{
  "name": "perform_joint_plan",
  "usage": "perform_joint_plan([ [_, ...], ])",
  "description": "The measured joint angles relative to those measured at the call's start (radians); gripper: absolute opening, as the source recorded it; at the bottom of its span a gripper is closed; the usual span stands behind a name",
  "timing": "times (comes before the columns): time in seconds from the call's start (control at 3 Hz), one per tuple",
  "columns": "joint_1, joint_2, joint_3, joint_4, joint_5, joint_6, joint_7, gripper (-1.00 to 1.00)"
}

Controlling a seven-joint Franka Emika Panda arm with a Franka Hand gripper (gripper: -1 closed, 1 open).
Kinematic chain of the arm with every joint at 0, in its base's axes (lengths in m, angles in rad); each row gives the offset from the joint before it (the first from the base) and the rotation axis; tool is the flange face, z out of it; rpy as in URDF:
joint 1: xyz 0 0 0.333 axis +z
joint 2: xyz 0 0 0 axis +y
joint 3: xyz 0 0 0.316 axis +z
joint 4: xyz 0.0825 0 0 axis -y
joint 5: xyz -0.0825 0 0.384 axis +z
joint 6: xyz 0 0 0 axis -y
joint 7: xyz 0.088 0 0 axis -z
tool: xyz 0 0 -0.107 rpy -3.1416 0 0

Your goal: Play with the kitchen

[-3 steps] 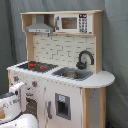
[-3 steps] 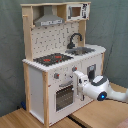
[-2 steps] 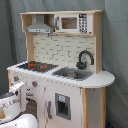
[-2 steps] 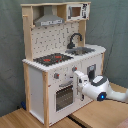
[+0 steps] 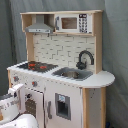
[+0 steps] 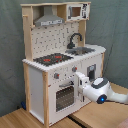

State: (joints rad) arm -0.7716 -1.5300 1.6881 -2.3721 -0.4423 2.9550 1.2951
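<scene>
At kitchen (image 6: 60,75) front, gripper (image 6: 80,79) by oven door (image 6: 64,95); finger spread unclear. Approach handle squarely, slowly.

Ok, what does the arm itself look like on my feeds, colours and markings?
The arm is white with smooth, rounded housings; in the second exterior view a small blue light glows on its wrist. The pincer is a white, blocky piece. No loose cables or printed markings are discernible in either exterior view.

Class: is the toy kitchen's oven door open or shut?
Shut: the oven door sits flush with the kitchen front in the second exterior view.
</scene>
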Motion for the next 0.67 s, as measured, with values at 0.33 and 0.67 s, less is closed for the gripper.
perform_joint_plan([
  [0.33, 0.042, 0.022, 0.013, 0.003, 0.0, -0.089, -0.002, -1.0],
  [0.67, 0.084, 0.05, 0.025, 0.012, 0.003, -0.18, -0.002, -1.0],
])
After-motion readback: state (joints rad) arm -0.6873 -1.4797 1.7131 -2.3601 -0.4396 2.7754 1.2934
